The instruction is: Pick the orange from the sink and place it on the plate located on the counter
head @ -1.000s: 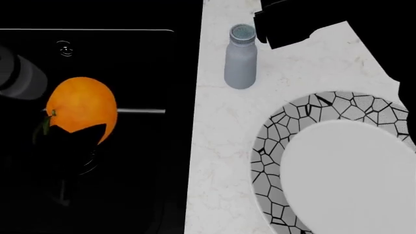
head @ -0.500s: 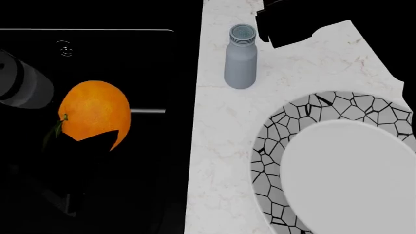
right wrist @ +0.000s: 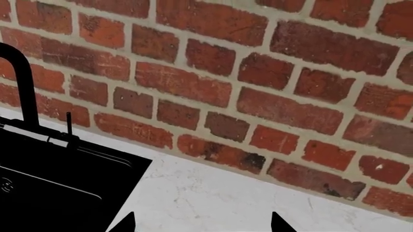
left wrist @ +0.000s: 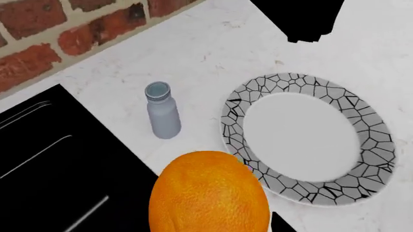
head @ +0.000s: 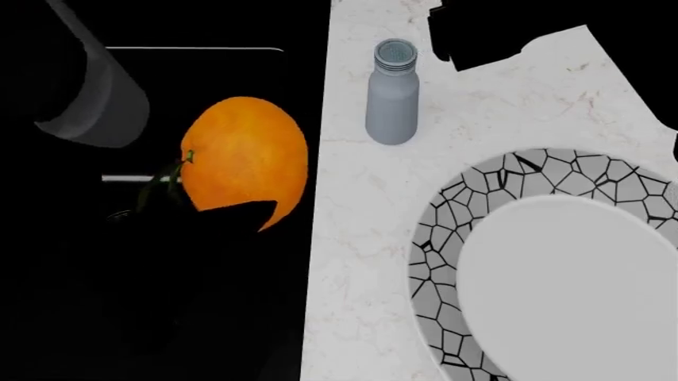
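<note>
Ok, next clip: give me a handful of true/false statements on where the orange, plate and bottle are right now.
1. The orange is already resting on the plate. False: it is up over the black sink, short of the counter edge, and the plate is bare.
2. A grey bottle stands upright on the counter. True.
3. The bottle stands on the plate's rim. False: it stands apart from the plate, on bare counter.
4. The plate has a cracked-mosaic rim and a plain centre. True.
5. The right wrist view shows the orange. False: it shows a brick wall, counter and a sink corner.
</note>
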You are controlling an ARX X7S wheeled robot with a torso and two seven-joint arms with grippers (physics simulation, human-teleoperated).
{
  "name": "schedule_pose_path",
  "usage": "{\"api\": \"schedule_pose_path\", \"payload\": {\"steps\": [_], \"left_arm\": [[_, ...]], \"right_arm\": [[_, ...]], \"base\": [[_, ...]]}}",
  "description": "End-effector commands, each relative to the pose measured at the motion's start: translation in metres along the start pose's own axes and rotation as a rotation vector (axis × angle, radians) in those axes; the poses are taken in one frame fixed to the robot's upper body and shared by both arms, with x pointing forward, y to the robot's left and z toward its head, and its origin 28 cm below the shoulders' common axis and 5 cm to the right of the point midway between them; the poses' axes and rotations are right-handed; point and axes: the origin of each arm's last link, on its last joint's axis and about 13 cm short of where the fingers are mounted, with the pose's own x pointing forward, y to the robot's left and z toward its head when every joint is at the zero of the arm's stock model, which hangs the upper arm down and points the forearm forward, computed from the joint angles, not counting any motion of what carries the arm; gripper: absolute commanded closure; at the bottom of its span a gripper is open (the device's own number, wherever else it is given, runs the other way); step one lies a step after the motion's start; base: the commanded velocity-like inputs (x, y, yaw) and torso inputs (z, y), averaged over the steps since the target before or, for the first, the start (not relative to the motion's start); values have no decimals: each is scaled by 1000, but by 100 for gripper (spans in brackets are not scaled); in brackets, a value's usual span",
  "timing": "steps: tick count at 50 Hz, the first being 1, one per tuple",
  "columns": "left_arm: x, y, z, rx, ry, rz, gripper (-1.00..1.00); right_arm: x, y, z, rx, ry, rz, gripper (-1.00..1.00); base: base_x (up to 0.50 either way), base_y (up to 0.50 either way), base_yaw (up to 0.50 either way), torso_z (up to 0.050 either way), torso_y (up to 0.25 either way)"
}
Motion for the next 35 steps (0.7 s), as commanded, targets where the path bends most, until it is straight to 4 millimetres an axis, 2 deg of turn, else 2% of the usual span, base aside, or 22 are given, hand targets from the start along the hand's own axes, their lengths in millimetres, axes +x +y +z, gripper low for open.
{"api": "schedule_pose_path", "payload": {"steps": [1, 10, 23, 26, 35], "left_arm": [[22, 19, 15, 25, 83, -71, 100], [39, 23, 31, 68, 90, -153, 100], [68, 31, 44, 106, 128, -266, 100], [72, 34, 55, 115, 136, -292, 100], [88, 35, 62, 138, 154, -349, 100]], "right_arm": [[1, -1, -1, 6, 1, -6, -100], [-4, -6, 3, 18, -16, -34, -100], [-9, -16, 5, 39, -31, -75, -100], [-11, -16, 6, 42, -34, -86, -100], [-17, -20, 10, 56, -47, -113, -100]], "base": [[0, 0, 0, 0, 0], [0, 0, 0, 0, 0], [0, 0, 0, 0, 0], [0, 0, 0, 0, 0], [0, 0, 0, 0, 0]]}}
